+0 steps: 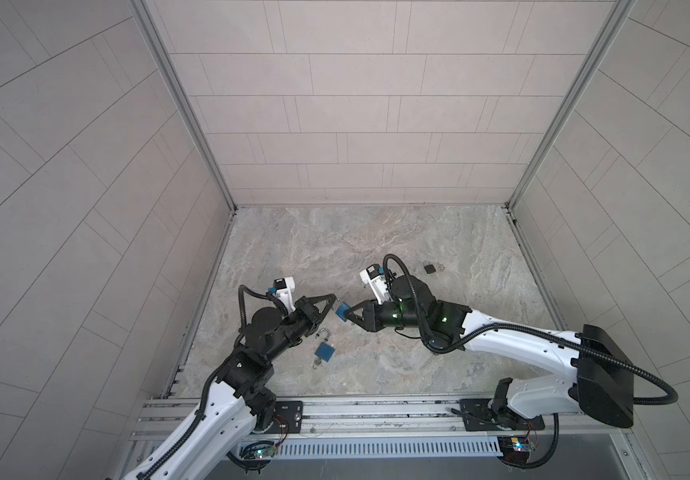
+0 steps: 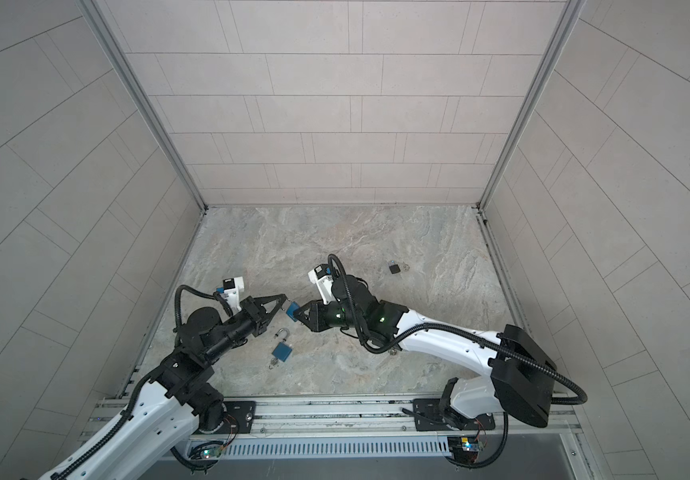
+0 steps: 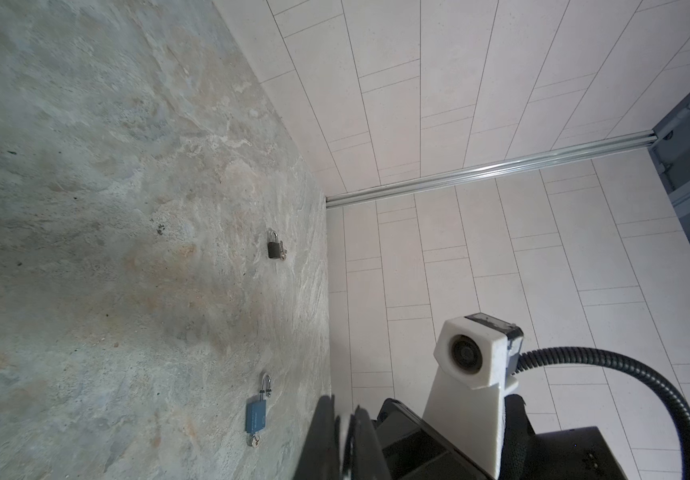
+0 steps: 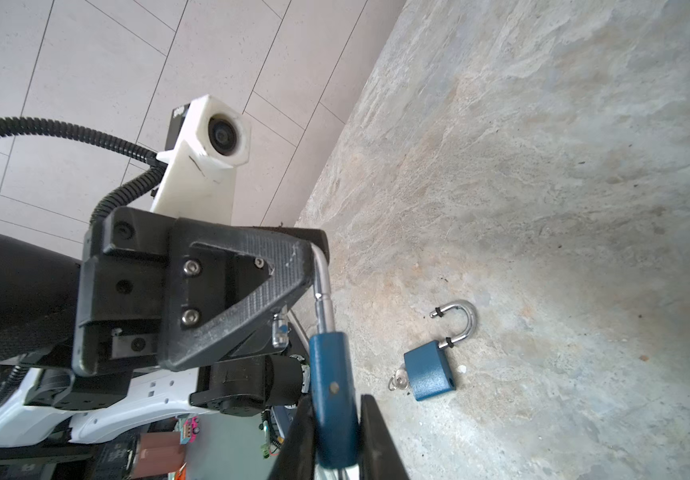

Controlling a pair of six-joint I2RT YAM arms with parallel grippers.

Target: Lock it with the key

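Holding the blue padlock [image 4: 333, 399] up off the desk [image 1: 376, 241], I am clamping its body in my right end effector [image 1: 351, 314], while my left end effector [image 1: 332, 296] is pinched together on the bend of its shackle [image 4: 323, 286]. The long leg is showing well out of the body, so I am judging this lock not yet closed. Pushing the shackle home and the locking turn are left; what is sitting in its keyhole I cannot tell. A second blue padlock [image 1: 324, 351] is lying open on the desk with a key [image 4: 397, 380] in it, and a black padlock [image 1: 430, 268] is lying well apart.
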